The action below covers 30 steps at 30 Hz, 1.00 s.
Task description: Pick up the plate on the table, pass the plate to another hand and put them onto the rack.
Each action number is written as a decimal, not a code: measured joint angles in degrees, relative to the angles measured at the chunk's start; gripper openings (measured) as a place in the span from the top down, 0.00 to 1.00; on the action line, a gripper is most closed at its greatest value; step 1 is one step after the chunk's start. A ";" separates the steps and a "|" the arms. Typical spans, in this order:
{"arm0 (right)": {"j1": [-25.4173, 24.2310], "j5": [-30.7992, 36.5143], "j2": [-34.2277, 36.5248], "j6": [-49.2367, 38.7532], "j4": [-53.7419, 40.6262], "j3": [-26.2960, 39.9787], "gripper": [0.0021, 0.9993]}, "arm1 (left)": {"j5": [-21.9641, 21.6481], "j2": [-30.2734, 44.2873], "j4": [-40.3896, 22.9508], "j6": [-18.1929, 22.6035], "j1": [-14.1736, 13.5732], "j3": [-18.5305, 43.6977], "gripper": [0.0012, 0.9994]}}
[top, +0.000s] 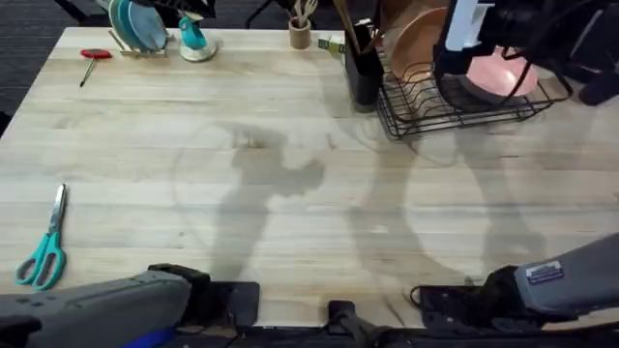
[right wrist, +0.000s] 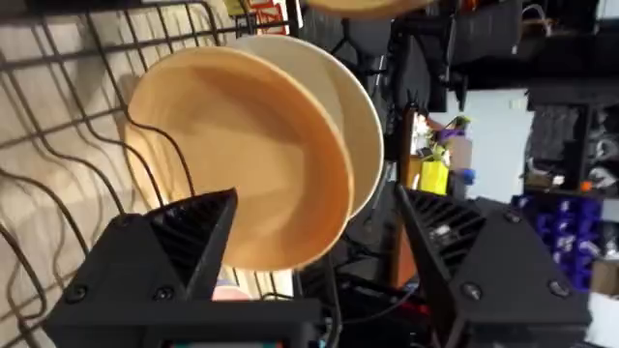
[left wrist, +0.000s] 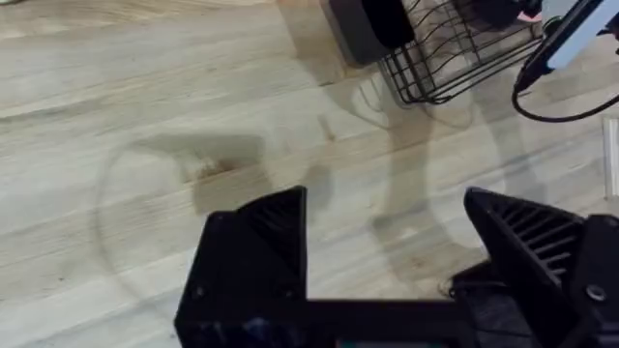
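The orange-tan plate stands upright in the black wire rack at the table's far right. In the right wrist view the plate leans in the rack's wires, with a paler plate just behind it. My right gripper is open right in front of the plate, nothing between its fingers; the right arm hangs over the rack. My left gripper is open above the bare wooden table, holding nothing.
A pink plate also sits in the rack. A black utensil holder stands at the rack's left side. Teal scissors lie front left. A red tool and a wooden stand with blue plates are far left.
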 joint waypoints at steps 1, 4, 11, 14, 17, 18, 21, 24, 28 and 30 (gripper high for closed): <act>0.00 0.00 0.00 0.89 0.00 0.00 0.01 | 0.00 0.00 0.00 0.00 0.00 0.00 0.01; 0.00 0.00 -0.61 4.70 -0.28 0.00 0.01 | 0.00 0.00 0.00 0.00 0.00 0.00 0.01; 0.00 0.02 -8.54 15.92 -5.42 0.00 0.01 | 0.00 0.00 0.00 0.00 0.00 0.00 0.01; 0.00 0.00 -13.17 21.02 -9.42 0.00 0.01 | -0.24 0.00 0.00 0.00 0.00 0.00 0.01; 0.00 0.00 -17.48 27.47 -13.38 0.00 0.01 | -1.70 0.00 0.00 0.00 0.00 0.00 0.01; 0.00 0.00 -19.03 30.25 -15.05 0.00 0.01 | -2.17 0.00 0.00 0.00 0.00 0.00 0.01; 0.00 0.00 -23.47 39.25 -20.75 0.00 0.01 | -4.72 0.00 0.01 0.00 0.00 0.00 0.01; 0.00 0.00 -27.66 46.81 -26.90 0.00 0.01 | -7.61 0.00 0.07 0.02 0.00 0.00 0.00; 0.00 0.00 -32.82 56.08 -35.30 0.00 0.01 | -12.08 0.00 0.25 0.02 0.00 0.00 0.01; 0.00 -0.02 -34.88 60.09 -38.46 0.00 0.01 | -14.03 0.00 0.26 0.02 0.00 0.00 0.01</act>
